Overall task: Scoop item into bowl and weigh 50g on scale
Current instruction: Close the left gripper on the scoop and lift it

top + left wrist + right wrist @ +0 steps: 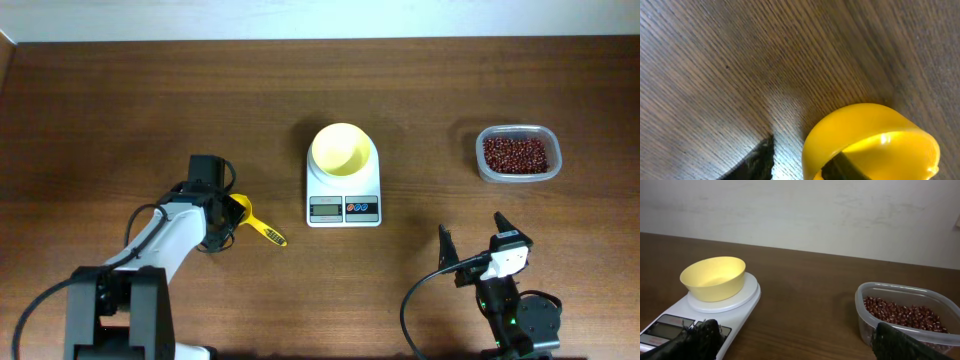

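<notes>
The pale-yellow bowl (341, 150) stands empty on the white scale (343, 208) at the table's middle; both show in the right wrist view, the bowl (713, 277) on the scale (742, 305). The red-brown beans (516, 153) lie in a clear tub (484, 168) at the back right, and in the right wrist view the beans (900, 316). My left gripper (222, 218) is low over the yellow scoop (258, 226). In the left wrist view one finger is inside the scoop's cup (870, 135), the other outside, with a gap; the gripper (800, 162) is closing. My right gripper (472, 245) is open and empty.
The clear tub (905, 300) stands to the right of the scale, with bare brown wood between them. The scoop's handle points toward the scale's front left corner. A pale wall runs along the table's far edge.
</notes>
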You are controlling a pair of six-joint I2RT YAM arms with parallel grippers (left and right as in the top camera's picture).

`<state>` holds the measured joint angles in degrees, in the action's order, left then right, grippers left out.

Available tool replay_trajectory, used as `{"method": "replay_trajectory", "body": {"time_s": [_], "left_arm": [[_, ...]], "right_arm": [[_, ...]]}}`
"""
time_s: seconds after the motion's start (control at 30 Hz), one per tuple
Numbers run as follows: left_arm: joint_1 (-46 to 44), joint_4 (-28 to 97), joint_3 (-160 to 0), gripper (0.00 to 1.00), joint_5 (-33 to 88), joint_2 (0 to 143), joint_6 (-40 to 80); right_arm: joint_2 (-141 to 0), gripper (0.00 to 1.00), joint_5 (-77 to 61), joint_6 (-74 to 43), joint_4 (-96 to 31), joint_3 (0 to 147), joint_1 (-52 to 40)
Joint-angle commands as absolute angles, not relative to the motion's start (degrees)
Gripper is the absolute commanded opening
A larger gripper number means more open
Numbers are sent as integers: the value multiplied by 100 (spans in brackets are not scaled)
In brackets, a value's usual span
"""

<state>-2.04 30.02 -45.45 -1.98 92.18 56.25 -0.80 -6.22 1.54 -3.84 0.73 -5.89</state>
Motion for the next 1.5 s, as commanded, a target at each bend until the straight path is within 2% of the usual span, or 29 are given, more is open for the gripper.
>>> {"method": "replay_trajectory", "body": {"time_s": [0.0,0.03,0.07,0.43,0.7,0.8,1.27,1.47], "left_arm": [[-169,2930,-4497,12,-274,9279,5621],[-169,2908,-4497,1,-263,9279,5621],[-169,2884,-4499,0,-266,9279,5618],[-169,2606,-4742,0,473,8816,5612],[-172,753,-4742,0,921,8718,5618],[-172,473,-4742,0,1332,8707,5616],[-169,1315,-4744,0,591,7513,5629],[-169,1437,-4762,0,464,7196,6329]], "right_arm": [[-43,99,-572,152,-403,32,-598],[-43,99,-572,152,-403,32,-598],[-43,99,-574,152,-403,32,-598],[-43,99,-572,152,-403,32,-598],[-43,99,-572,152,-403,32,-598],[-43,99,-572,152,-403,32,-598],[-43,99,-574,152,-403,32,-598],[-43,99,-572,152,-403,32,-598]]}}
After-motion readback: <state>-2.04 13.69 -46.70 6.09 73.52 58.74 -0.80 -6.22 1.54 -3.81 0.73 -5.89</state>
